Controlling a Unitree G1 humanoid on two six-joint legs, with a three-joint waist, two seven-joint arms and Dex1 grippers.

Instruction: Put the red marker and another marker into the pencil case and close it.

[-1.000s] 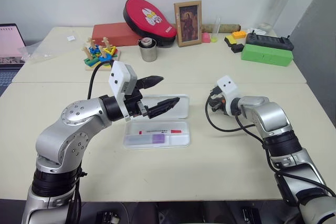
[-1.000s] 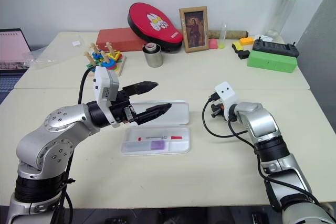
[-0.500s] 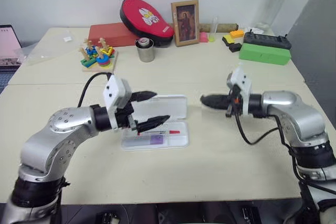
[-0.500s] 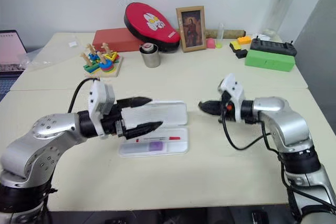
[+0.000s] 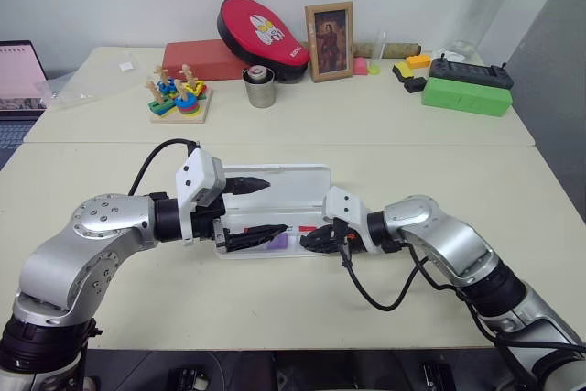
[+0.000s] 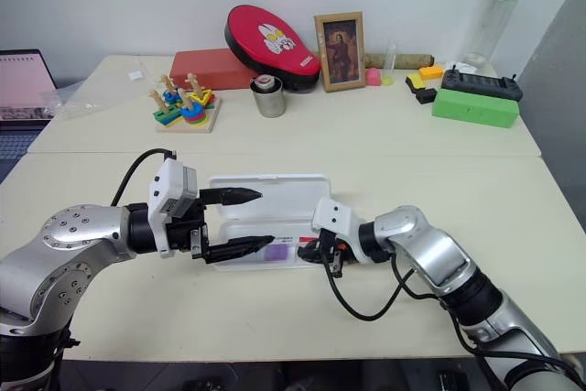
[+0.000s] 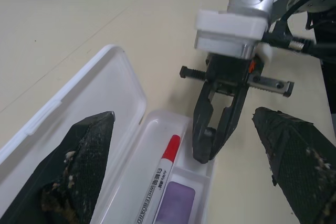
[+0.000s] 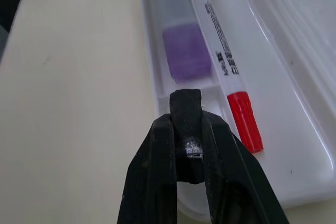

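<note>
— Marker and eraser first: where are they?

— Both lie inside the pencil case (image 5: 275, 191), in its translucent tray. The red marker (image 8: 223, 65) lies lengthwise along the tray, its red cap toward the right-hand end. The purple eraser (image 8: 185, 52) sits just beside it, on the side nearer the robot.

— And the case itself?

— Open. It rests flat on the near table (image 5: 275, 309), with the lid folded back on the far side of the tray.

— What is the left gripper (image 5: 257, 211) doing?

— Its two black fingers are spread wide, with nothing between them. It points to the right over the left part of the case; one finger is above the lid, the other low over the tray's left end.

— The right gripper (image 5: 312, 239)?

— Its fingers are nearly closed. It points left and slightly down, with the tips at the right end of the tray, by the near corner. Whether they touch the rim, I cannot tell.

— Anything else around?

— On the far table stand a green box (image 5: 466, 95), a red oval pouch (image 5: 262, 27), a framed picture (image 5: 329, 40), a metal cup (image 5: 260, 87) and a wooden stacking toy (image 5: 178, 100), all well apart from the case.
</note>
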